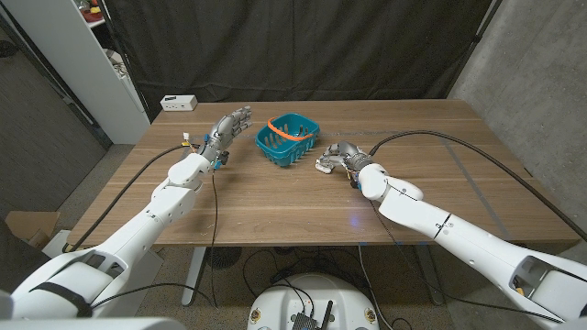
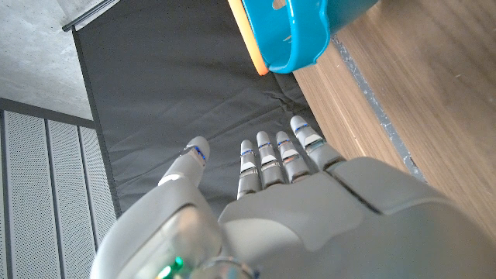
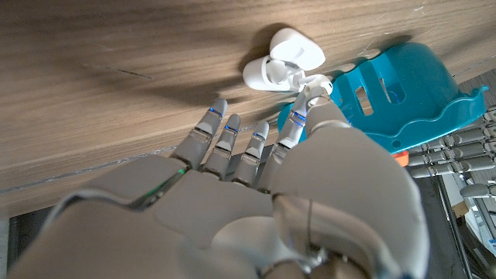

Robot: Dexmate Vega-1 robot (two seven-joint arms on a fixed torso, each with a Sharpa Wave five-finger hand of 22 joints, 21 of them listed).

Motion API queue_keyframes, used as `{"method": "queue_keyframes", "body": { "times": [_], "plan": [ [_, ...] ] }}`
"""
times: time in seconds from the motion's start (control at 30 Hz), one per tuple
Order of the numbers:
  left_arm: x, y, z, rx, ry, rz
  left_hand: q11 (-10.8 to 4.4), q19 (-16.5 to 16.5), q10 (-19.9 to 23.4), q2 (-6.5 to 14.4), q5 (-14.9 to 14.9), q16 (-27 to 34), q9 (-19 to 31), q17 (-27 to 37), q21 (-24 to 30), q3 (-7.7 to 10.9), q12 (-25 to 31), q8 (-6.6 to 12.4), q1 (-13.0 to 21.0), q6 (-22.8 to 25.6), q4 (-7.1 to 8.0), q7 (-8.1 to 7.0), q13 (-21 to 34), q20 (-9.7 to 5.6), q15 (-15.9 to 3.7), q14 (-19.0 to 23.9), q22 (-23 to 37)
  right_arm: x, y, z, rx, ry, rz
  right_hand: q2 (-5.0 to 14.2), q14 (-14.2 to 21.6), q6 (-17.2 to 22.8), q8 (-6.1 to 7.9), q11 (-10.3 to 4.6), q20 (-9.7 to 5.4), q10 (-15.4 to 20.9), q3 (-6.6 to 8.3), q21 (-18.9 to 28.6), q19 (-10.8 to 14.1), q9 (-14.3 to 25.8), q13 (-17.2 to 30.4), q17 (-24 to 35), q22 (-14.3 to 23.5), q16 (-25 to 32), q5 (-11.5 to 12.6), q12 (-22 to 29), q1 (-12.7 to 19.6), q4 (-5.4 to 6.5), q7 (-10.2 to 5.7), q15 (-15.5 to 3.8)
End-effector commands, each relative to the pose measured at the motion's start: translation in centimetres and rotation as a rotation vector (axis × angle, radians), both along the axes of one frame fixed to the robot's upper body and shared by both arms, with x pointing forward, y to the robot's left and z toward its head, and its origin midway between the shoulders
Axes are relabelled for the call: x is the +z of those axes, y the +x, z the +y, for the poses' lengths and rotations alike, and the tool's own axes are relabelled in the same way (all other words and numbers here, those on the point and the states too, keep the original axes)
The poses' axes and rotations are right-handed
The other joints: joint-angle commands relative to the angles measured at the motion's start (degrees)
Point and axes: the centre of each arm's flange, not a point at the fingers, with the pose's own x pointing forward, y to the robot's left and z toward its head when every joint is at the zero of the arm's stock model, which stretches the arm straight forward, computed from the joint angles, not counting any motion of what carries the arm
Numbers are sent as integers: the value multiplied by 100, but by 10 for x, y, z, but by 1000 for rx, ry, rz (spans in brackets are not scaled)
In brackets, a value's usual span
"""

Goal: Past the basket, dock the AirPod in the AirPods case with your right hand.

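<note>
AirPods case (image 3: 283, 58) was the thing my next move hinged on, and from the right wrist view it lay on the wood directly ahead of my right hand (image 3: 256, 163), lid swung open, with the fingertips (image 3: 306, 105) on the thumb side reaching right up to it. A small white piece sat at that fingertip, touching the case's open mouth; I judged it to be the AirPod (image 3: 318, 84), but I couldn't tell whether I was pinching it or merely touching it, nor whether it was already seated. The remaining fingers were loosely spread and held nothing.

In the head view my right hand (image 1: 347, 158) was on the table with the case (image 1: 325, 166) just past its fingertips, on the side toward the basket (image 1: 287, 140). The case's hinge line ran roughly across my reach, so I judged the dock would want a short push straight forward and down rather than any sideways swing.

Farther out, the teal basket with its orange handle stood just beyond the case, near but apart from it.

My left hand (image 1: 227, 128) was held above the table on the basket's other side, fingers straight and apart, grasping nothing, and clearly the farther of the two from the case.
</note>
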Motion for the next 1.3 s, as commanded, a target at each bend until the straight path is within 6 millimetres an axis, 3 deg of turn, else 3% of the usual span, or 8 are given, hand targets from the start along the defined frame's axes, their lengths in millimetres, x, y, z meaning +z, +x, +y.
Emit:
{"method": "queue_keyframes", "body": {
  "times": [0.03, 0.3, 0.5, 0.9, 1.3],
  "plan": [
    [0, 1, 0, -1, 4, 7, -20, 0, -3, 11, 39, 15, 20, 20, 5, -10, 49, -4, -41, 4, -30, -14, 14, 10, -1, 23, 9, -6, 3, 1, 2, 20, 16, -76, 70, 29, -27, 35, -8, 25, 23, 26, 67, 26, 15, -17, -2, 16, 12, 24, 76, -75, 56, -768],
    [1, 2, 0, -4, 8, 10, -19, -1, 6, 14, 40, 12, 20, 20, 4, -9, 55, -4, -42, 3, -32, -18, 14, 8, 2, 14, 9, -8, 2, 1, -5, 37, 17, -152, 70, -138, -122, 38, -6, 1, 31, 16, 95, 36, 24, -48, -1, -4, 18, 16, 191, -113, 68, -767],
    [1, 3, 0, -12, 10, 10, -13, -4, -5, 15, 40, 14, 20, 20, 4, -9, 52, -2, -45, 8, -33, -49, 14, 7, 6, 19, 9, -10, 1, 1, -6, 59, -2, -158, 101, -463, -277, 88, -21, -39, 31, 18, 149, 54, 33, -51, 1, 8, 22, 3, 241, -85, 63, -763],
    [2, 5, 1, -18, 14, 11, -23, -6, -4, 20, 40, 14, 21, 21, 4, -8, 56, -3, -49, 3, -33, -62, 14, 5, 1, 19, 9, -14, 1, 4, -1, 100, -23, -135, 173, -781, -436, 141, -42, -77, 34, 41, 272, 74, 49, -23, 5, 60, 30, -7, 284, -57, 130, -754],
    [10, 5, 2, -19, 26, 4, -12, -5, -1, 26, 40, 15, 22, 21, 5, -5, 61, -2, -52, 2, -35, -73, 15, 8, 3, 20, 10, -10, -11, 5, 26, 96, -7, -209, 43, -1282, -664, 225, 67, -290, -32, 0, 244, 124, 80, 19, 11, 45, 26, -75, 243, -14, 106, -650]
  ]
}}
